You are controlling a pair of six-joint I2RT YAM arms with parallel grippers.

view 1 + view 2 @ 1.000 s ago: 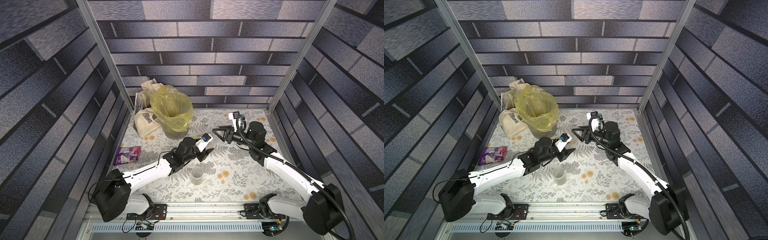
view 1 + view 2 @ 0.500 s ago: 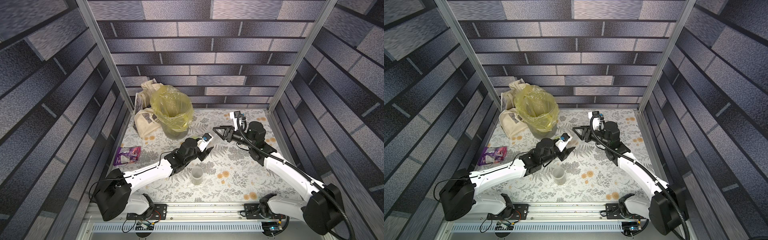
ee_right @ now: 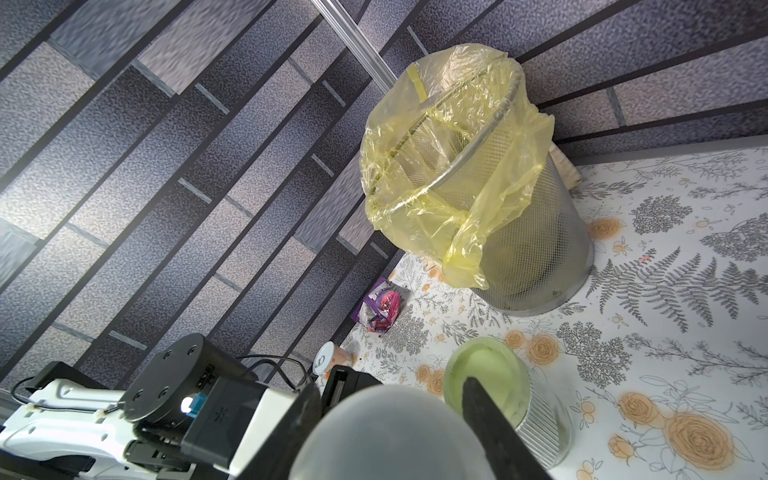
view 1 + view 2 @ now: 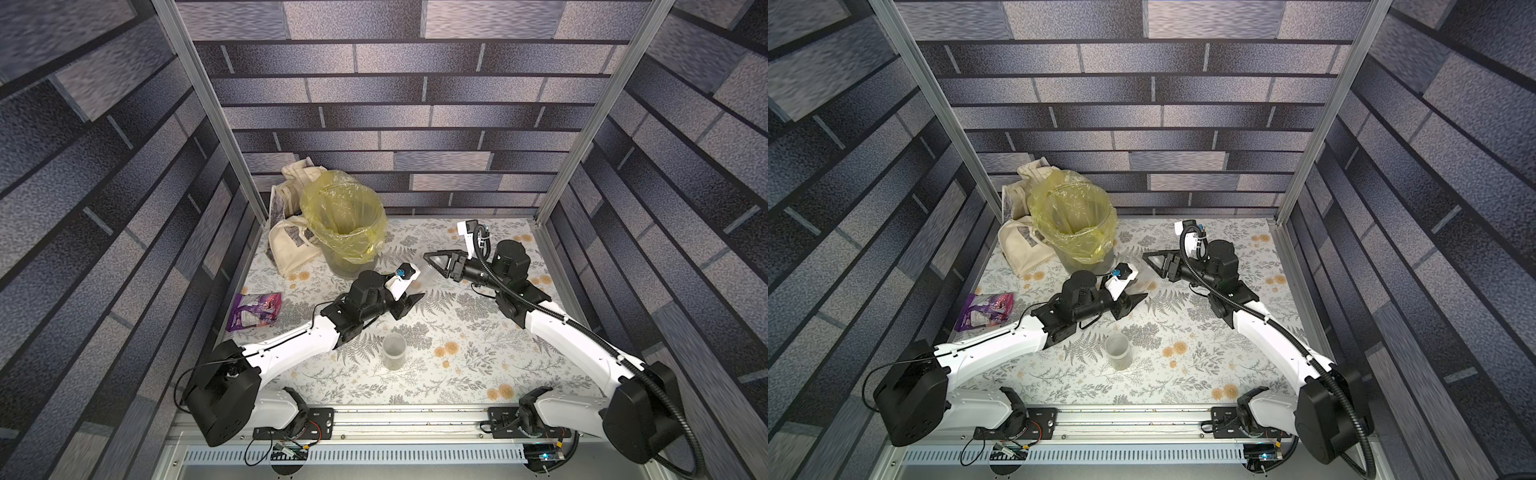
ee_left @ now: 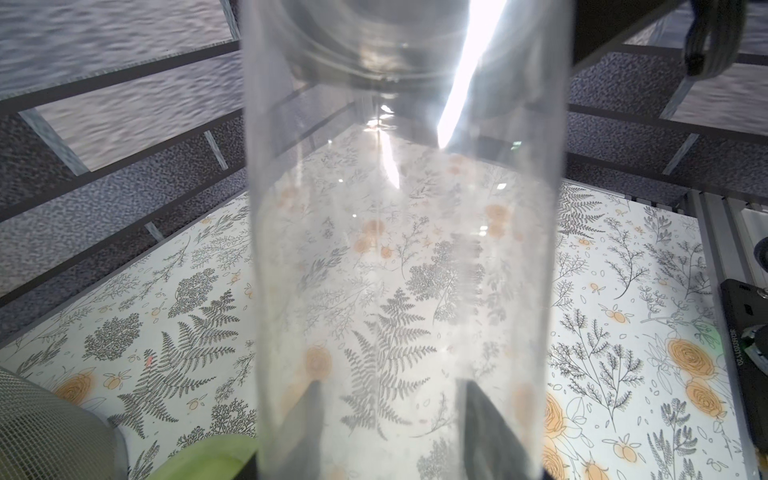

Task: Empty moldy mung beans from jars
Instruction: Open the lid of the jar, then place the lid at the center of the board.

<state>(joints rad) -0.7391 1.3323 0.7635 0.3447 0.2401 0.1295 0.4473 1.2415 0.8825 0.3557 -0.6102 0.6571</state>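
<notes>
Plainly the tall slim jar (image 5: 399, 249) hangs tilted over the flowered table (image 4: 457, 340), see-through along its length; we find the left gripper (image 4: 415, 300) closed around its body and the right gripper (image 4: 1148, 257) closed on its far end. Toward the front the short jar (image 4: 393, 352) stands upright and open; the lime-lidded jar (image 3: 486, 380) stands near the grippers, the yellow-bagged bin (image 3: 557, 249) behind it; whether mung beans lie in any, we cannot tell.

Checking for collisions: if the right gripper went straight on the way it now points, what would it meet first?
The tall clear jar: the right gripper is shut on its end, the left gripper on its body. Beyond, probably the yellow-bagged bin; depth is unclear.
</notes>
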